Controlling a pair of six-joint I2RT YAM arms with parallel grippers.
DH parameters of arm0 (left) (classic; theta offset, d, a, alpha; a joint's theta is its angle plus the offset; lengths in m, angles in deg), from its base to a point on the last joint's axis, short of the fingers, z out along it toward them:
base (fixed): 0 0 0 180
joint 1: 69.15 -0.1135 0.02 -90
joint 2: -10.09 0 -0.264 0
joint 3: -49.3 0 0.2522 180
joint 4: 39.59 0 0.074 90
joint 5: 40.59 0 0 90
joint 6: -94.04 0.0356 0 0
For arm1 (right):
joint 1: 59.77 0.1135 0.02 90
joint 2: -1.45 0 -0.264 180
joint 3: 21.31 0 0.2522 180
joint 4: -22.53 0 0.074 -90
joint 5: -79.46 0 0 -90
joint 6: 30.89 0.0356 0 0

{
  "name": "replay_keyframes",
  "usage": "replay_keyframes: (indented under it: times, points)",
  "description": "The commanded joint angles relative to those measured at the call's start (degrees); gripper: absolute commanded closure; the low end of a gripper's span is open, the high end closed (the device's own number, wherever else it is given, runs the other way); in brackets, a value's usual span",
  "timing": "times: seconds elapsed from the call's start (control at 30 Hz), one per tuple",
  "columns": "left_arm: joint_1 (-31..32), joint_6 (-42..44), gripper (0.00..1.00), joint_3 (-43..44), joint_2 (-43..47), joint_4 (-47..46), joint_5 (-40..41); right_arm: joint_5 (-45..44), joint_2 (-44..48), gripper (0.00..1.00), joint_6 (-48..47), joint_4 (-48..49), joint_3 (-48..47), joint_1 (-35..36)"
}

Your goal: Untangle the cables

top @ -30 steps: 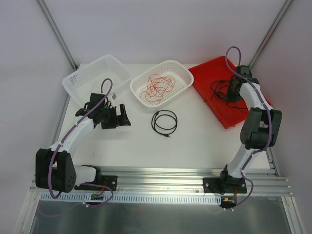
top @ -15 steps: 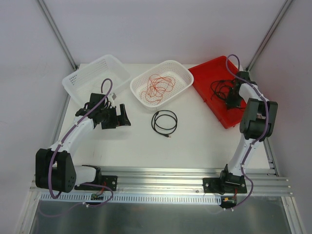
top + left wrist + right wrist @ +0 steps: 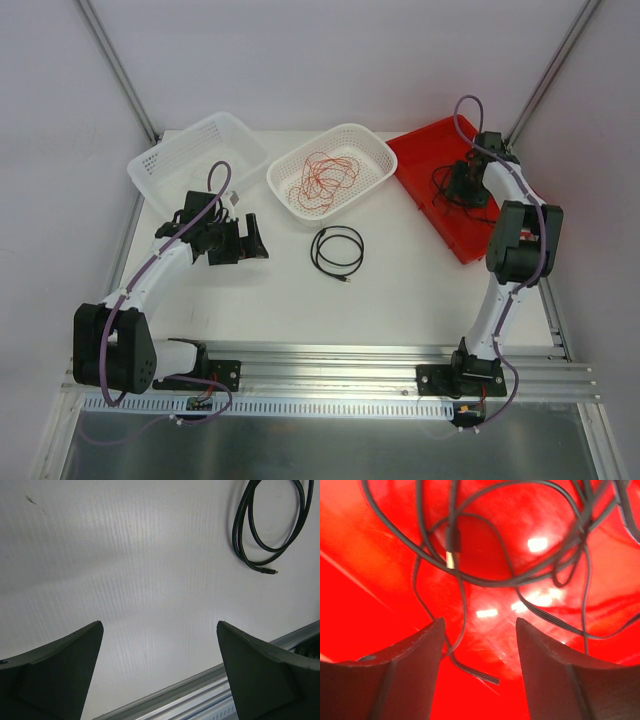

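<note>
1. Top external view is showing the job partly done, as I am judging it: 1 black cable (image 3: 337,250) is lying coiled by itself on the table (image 3: 400,290), and 1 orange cable (image 3: 322,180) is sitting in loose loops inside the middle white basket (image 3: 368,158).
2. Beside it, the left white basket (image 3: 190,150) is holding nothing that I can make out.
3. What is remaining is the black tangle (image 3: 441,186) in the red tray (image 3: 415,160) at the far right of the table. Several strands are crossing over one another there, so most of the work left is probably lying in this tray.
4. Over that tangle the right gripper (image 3: 480,670) is hanging low, its jaws parted to a moderate gap and clamping nothing. In the right wrist view 1 thin strand is running down between the fingers (image 3: 402,675) and ending just beyond them; whether it is touching either finger I cannot tell. A plug (image 3: 451,545) is lying further ahead among the loops.
5. Meanwhile the left gripper (image 3: 160,680) is hovering over bare table with its jaws spread wide, gripping nothing and touching nothing. The coiled black cable is lying well apart from it, toward the upper right of the left wrist view.
</note>
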Motion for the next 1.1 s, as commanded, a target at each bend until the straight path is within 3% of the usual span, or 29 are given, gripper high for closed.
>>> replay_keyframes:
  times: [0.0, 0.2, 0.43, 0.8, 0.93, 1.07]
  points:
    - [0.38, 1.29, 0.02, 0.86, -0.41, 0.3, -1.5, -3.78, 7.67, 0.37, -0.23, 1.77, 2.16, -0.96]
    - [0.38, 1.2, 0.02, 0.77, -0.42, 0.3, -1.85, -9.66, 13.49, 0.37, 0.37, 5.99, 7.44, -3.68]
    - [0.38, 1.37, 0.02, 0.68, 0.55, 0.48, -1.68, -10.81, 12.88, 0.38, 3.11, 2.04, 7.79, -8.17]
    - [0.38, 1.37, 0.02, 0.77, 1.43, 0.48, -2.74, -2.12, 8.14, 0.4, 4.69, 1.42, 9.81, -10.72]
    - [0.38, 1.37, 0.02, 0.86, 1.17, 0.48, -3.0, 1.49, 6.64, 0.5, 6.27, 2.65, 10.08, -10.72]
    - [0.38, 1.37, 0.02, 0.86, 0.82, 0.57, -3.0, 6.84, 4.89, 0.72, 7.67, 4.32, 9.55, -10.63]
